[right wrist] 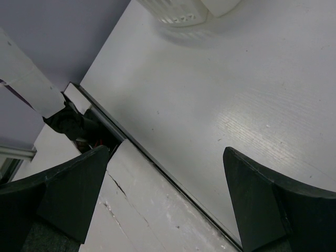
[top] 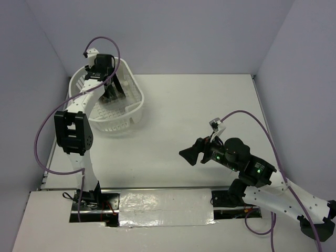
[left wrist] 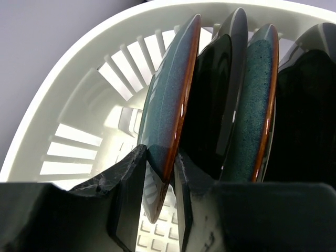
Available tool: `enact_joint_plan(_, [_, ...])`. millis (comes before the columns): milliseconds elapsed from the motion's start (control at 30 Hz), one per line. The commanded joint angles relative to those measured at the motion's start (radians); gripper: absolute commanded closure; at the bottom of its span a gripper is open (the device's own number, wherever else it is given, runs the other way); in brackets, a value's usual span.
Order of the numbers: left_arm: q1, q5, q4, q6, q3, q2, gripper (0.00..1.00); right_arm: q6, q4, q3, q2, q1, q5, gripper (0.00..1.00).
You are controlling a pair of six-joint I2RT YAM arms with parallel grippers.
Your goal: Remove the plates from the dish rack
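The dish rack (top: 134, 113) is sitting at the far left corner of the table (top: 210, 105), and the plates (left wrist: 262, 79) are standing on edge inside it in a tight row. In the left wrist view there is a teal plate (left wrist: 168, 105) on the outside, a glossy dark plate (left wrist: 218, 100) close behind it, then a second teal plate (left wrist: 254, 136) and another dark plate (left wrist: 310, 105) at the right edge of that view. The left gripper (left wrist: 160, 157) is reaching down into the rack and pinching the outer teal plate by its rim. Its jaws are parted only by the plate's thickness, one finger on each face, with the brown edge running between them. The right gripper (right wrist: 167, 155) is hanging over the near right part of the table, well apart from the rack, with its jaws spread wide and nothing in them. The step in hand looks to be drawing this first plate out. Doing it well probably means lifting slowly along the plate's own plane, so that its back face is not dragging the dark neighbour along. The plate should stay on edge until its lowest point is passing above the rack's wall. The glaze looks slick and the hold covers only a small patch of rim, so any swing or early tilt could be working the plate loose. The rack is plastic and may be rising with the plate if the foot is catching in the grid; whether it is seated in a slot is hidden here.
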State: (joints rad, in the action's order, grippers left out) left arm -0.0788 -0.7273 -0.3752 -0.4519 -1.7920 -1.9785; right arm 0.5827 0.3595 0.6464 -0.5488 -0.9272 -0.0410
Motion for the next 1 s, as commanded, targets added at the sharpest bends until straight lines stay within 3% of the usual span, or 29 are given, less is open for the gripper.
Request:
enact_joint_plan(0, [0.025,0.042,-0.002,-0.039,-0.003,-0.052,0.60,-0.007,-0.036,-0.001,0.015,-0.005,0.006,0.03])
enact_joint_plan(100, [0.025,0.043,0.004,-0.031,0.003,-0.051,0.52,-0.009,-0.036,-0.001,0.021,-0.005,0.004,0.03])
enact_joint_plan(333, [0.025,0.025,0.019,0.016,0.006,-0.039,0.56,-0.007,-0.034,-0.002,0.026,-0.005,0.004,0.03])
enact_joint_plan(467, [0.025,0.023,0.019,0.039,-0.003,-0.039,0.67,-0.006,-0.036,-0.002,0.027,-0.007,0.001,0.03])
enact_joint_plan(600, [0.025,0.022,0.012,0.045,-0.023,-0.029,0.92,-0.007,-0.037,-0.002,0.024,-0.005,-0.002,0.03])
enact_joint_plan(667, [0.025,0.023,-0.001,0.053,-0.049,-0.025,0.99,-0.007,-0.037,-0.001,0.023,-0.007,-0.002,0.03])
enact_joint_plan(967, [0.025,0.017,-0.065,0.084,-0.176,-0.014,1.00,-0.011,-0.037,-0.001,0.020,-0.009,-0.007,0.03])
